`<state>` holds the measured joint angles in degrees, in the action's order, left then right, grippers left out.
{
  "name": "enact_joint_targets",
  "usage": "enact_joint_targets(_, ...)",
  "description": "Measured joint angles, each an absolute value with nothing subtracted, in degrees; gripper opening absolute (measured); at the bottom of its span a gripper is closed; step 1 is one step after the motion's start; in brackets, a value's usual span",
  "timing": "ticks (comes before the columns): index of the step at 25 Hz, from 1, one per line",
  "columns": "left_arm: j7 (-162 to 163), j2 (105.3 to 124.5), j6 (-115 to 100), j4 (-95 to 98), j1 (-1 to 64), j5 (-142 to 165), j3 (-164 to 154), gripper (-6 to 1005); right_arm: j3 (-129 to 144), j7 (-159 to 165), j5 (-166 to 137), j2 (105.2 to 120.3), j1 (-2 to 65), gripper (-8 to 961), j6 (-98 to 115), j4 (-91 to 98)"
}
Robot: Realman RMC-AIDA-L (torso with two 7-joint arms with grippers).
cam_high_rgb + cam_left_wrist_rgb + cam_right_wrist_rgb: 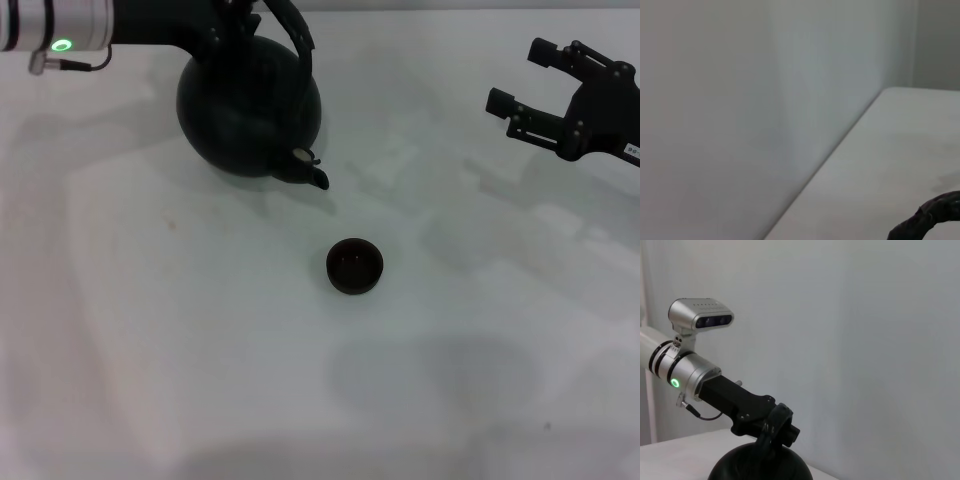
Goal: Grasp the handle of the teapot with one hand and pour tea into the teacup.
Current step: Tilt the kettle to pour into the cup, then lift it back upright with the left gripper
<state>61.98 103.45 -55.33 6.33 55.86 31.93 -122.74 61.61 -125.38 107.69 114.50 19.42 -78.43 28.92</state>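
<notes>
The black teapot [248, 105] is at the back left, its short spout [315, 177] pointing toward the teacup [354, 266]. The spout stops short of the small dark cup, which stands on the white table nearer the middle. My left gripper [240, 20] reaches in from the far left and is shut on the arched handle [297, 40]. The right wrist view shows that grasp: left gripper [781, 426] clamped on the handle [765, 440] above the teapot [760, 467]. A bit of the handle [935, 212] shows in the left wrist view. My right gripper [515, 77] hovers open at the far right.
The white table [200, 350] spreads around the cup with nothing else on it. A pale wall [740, 100] rises behind the table's far edge.
</notes>
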Motion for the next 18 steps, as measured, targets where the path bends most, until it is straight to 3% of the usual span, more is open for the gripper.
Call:
enact_joint_targets(6,66.9,100.93,-49.7,17.5,53.3,38.7,-122.2,116,61.5,-125.4,107.7,114.32,19.4,867,-78.4,28.8)
enact_joint_targets(10,75.5,98.47,-41.4,32.9,47.3,50.9,-118.2,116,61.5,-125.4,107.8,114.32,19.3,867,-78.4,28.6)
enact_joint_targets(12,82.1,98.71,-38.7,41.7,42.6,62.3,-112.4,116,61.5,-125.5,107.8,114.33,19.4,867,-78.4,28.5)
enact_joint_targets(15,93.1,103.44,-38.4,54.4,34.5,86.9,-99.1,115,61.5,-125.6,107.8,114.40,19.8,867,-78.4,28.4)
enact_joint_targets(18,97.8,112.23,-41.7,64.4,28.4,110.5,-87.1,115,61.5,-125.7,107.9,114.50,20.0,867,-78.3,28.4)
